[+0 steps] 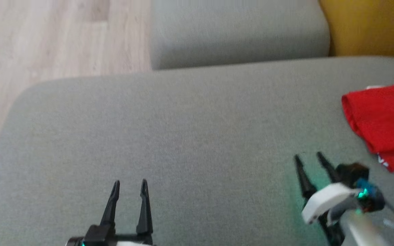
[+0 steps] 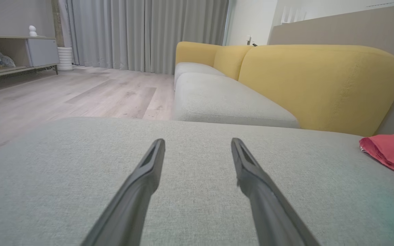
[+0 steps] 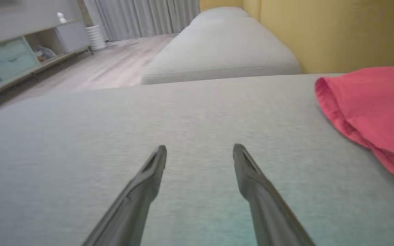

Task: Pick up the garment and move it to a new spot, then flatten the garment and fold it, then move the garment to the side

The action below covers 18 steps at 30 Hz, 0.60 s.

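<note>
1. A wide grey cloth sofa seat [image 1: 183, 136] lies in front, with a pale wooden floor [image 1: 46, 41] to its left and a yellow sofa back [image 1: 371, 27] behind.
2. Long grey curtains [image 2: 142, 34] hang at the far wall.
3. The folded red cloth garment [image 1: 383, 119] lies on the seat's right side.
4. The right pincer [image 1: 308, 155] is spread apart and empty, near the garment but not touching it.
5. The left pincer [image 1: 130, 182] is spread apart and empty too, well apart from the garment.

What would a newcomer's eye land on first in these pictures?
The folded red cloth garment lies at the right edge of the grey fabric sofa cushion. A mustard-yellow upholstered backrest rises behind it. The left gripper and right gripper, both open, point across the cushion.
</note>
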Motion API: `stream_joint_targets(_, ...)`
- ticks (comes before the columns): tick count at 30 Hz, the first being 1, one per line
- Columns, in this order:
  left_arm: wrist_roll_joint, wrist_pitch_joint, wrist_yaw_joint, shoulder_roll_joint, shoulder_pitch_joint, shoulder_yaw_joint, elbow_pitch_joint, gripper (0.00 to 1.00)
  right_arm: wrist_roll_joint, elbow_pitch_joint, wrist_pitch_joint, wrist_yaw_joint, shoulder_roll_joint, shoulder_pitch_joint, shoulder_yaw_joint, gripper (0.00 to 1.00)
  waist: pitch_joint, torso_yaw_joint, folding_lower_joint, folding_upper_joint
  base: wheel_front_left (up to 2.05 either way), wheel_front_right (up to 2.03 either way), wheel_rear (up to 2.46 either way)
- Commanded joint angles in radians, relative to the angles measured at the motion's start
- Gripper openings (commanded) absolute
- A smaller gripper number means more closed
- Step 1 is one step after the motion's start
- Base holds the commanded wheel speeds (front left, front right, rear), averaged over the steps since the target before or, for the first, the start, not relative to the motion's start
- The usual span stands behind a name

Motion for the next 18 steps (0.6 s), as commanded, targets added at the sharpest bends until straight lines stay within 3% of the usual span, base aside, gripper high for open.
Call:
stream_joint_targets(1, 0.002, -0.006, 0.002, -0.005, -0.017, 0.043, -0.021, 1.00, 0.003, -0.102, -0.017, 0.007, -0.001, 0.006, 0.041, 1.00, -0.077, 0.032, 0.0002, 0.0000, 0.00, 0.00, 0.00)
stream_joint_targets(4, 0.016, -0.006, -0.010, -0.005, 0.011, 0.076, -0.002, 1.00, -0.056, -0.305, -0.018, 0.007, 0.031, 0.178, 0.016, 1.00, -0.131, 0.050, 0.0002, 0.0000, 0.00, 0.00, 0.00)
stream_joint_targets(8, 0.054, -0.006, -0.026, -0.005, 0.030, 0.104, 0.007, 1.00, -0.124, -0.456, -0.018, 0.007, 0.075, 0.310, -0.031, 1.00, -0.159, 0.059, 0.0002, 0.0000, 0.00, 0.00, 0.00)
stream_joint_targets(18, 0.091, -0.006, -0.066, -0.005, 0.083, 0.154, 0.010, 1.00, -0.171, -0.571, -0.018, 0.007, 0.111, 0.456, -0.077, 1.00, -0.202, 0.055, 0.0002, 0.0000, 0.00, 0.00, 0.00)
